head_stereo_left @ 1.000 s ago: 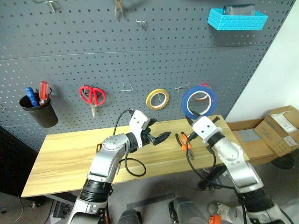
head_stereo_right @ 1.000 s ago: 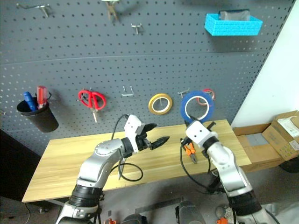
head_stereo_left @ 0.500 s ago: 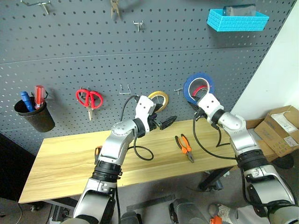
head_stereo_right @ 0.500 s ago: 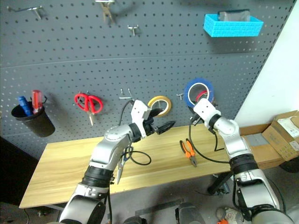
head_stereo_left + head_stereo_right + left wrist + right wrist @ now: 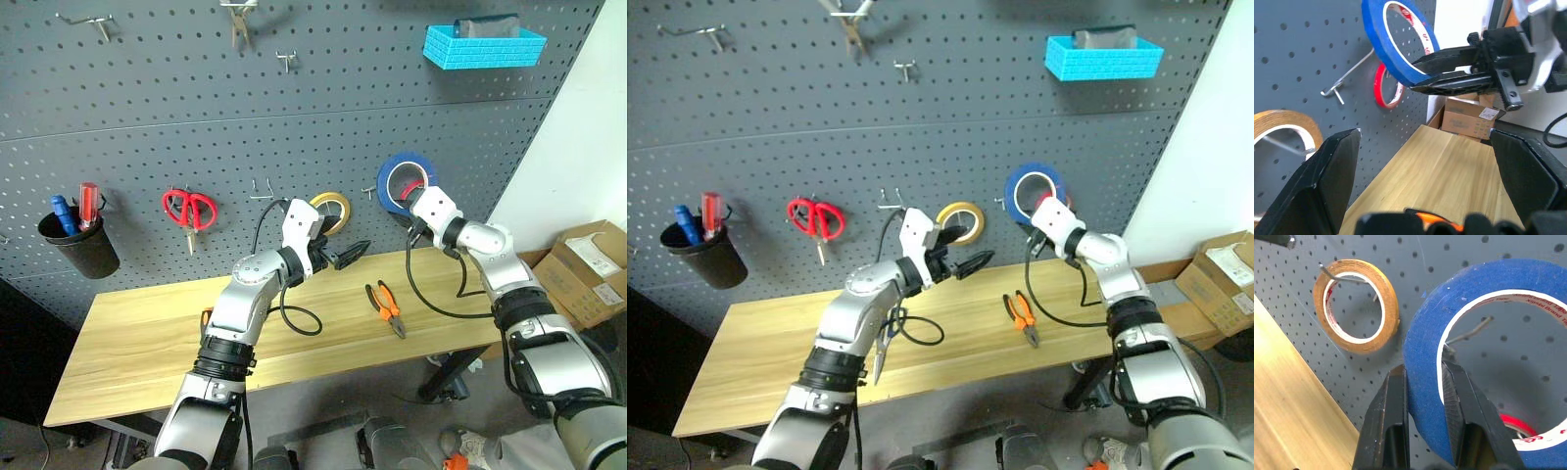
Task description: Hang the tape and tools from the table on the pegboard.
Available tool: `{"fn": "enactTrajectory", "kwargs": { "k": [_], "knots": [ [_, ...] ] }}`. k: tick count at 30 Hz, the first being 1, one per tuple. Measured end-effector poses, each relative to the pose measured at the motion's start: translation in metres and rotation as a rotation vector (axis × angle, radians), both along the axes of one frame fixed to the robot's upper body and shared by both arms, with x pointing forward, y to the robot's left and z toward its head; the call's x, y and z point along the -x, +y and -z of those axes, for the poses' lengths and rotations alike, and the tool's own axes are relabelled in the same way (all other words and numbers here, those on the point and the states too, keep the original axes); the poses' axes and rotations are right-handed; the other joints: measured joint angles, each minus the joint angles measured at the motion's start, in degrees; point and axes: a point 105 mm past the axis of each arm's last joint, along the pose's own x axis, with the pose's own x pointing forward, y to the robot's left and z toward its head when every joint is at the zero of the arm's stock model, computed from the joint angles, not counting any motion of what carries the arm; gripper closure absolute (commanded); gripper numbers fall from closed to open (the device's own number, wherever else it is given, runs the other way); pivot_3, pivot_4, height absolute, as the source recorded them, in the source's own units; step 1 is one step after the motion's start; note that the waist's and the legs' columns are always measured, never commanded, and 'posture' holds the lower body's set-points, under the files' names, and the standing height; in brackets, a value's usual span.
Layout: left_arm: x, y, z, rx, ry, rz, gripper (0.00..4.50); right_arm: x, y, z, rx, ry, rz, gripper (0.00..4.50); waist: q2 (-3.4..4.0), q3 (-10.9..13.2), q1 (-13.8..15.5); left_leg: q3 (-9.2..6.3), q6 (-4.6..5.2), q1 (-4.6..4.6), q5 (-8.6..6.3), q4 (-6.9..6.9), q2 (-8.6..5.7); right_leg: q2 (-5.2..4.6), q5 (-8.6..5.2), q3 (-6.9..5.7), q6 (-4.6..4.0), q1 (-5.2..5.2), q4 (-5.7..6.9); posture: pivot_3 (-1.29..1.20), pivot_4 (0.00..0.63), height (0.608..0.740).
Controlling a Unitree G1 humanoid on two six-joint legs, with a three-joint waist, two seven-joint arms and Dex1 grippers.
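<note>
The blue tape [image 5: 403, 179] is held up against the dark grey pegboard [image 5: 147, 127], and my right gripper [image 5: 410, 200] is shut on its band, one finger inside the roll and one outside [image 5: 1422, 369]. A metal hook [image 5: 1467, 333] shows through the roll's hole; whether the tape rests on it I cannot tell. A thin red roll [image 5: 1518, 426] hangs just behind. My left gripper [image 5: 355, 253] hovers open and empty above the table [image 5: 127, 343], left of the tape. Orange-and-black pliers [image 5: 385, 307] lie on the table below.
On the pegboard hang a yellow roll [image 5: 330, 210], red scissors [image 5: 189, 208], a black cup [image 5: 80, 245] with screwdrivers, and a blue basket [image 5: 483, 44] high at the right. Cardboard boxes [image 5: 588, 274] sit past the table's right end.
My right arm has reached up and taken hold of the blue tape, which already hung on the pegboard by the red roll. My left gripper rose a little, staying open.
</note>
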Motion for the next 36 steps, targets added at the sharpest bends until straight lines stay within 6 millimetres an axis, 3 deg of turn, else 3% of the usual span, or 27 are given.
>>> {"fn": "enactTrajectory", "kwargs": {
  "k": [6,11,18,27,36],
  "knots": [
    [-0.003,-0.001,-0.008,0.002,-0.023,-0.007,0.00,-0.004,-0.004,0.007,0.020,0.068,-0.019,4.10,0.00,0.00,-0.02,0.03,0.00,0.00,-0.01,-0.01,0.01,0.02,0.00,0.06,0.00,-0.02,-0.05,-0.08,0.000,0.740],
    [-0.003,0.000,-0.008,0.003,-0.023,-0.011,0.00,-0.007,-0.002,0.002,0.035,0.108,-0.056,4.10,0.00,0.00,-0.06,0.02,0.00,0.02,-0.01,-0.01,0.02,0.02,0.00,0.05,0.00,-0.02,-0.02,-0.06,0.000,0.740],
    [-0.005,0.006,-0.005,0.008,-0.013,-0.044,0.00,0.000,-0.001,0.019,0.051,0.249,-0.122,4.10,0.01,-0.01,0.21,0.02,0.00,0.03,-0.01,-0.01,0.02,0.02,0.01,0.06,0.00,-0.02,-0.01,-0.04,0.000,0.740],
    [-0.005,0.008,-0.004,0.008,-0.012,-0.053,0.00,0.004,0.002,0.018,0.035,0.308,-0.164,4.10,0.01,-0.02,0.94,0.02,0.00,0.07,-0.01,0.00,0.01,0.02,0.01,0.05,0.00,-0.02,-0.01,-0.04,0.000,0.740],
    [-0.005,0.009,-0.004,0.006,-0.013,-0.055,0.00,0.003,0.000,0.021,0.035,0.294,-0.144,1.18,0.02,-0.02,0.93,0.02,0.00,0.06,-0.01,0.00,0.01,0.02,0.01,0.05,0.00,-0.02,-0.01,-0.05,0.000,0.740]
  ]
}}
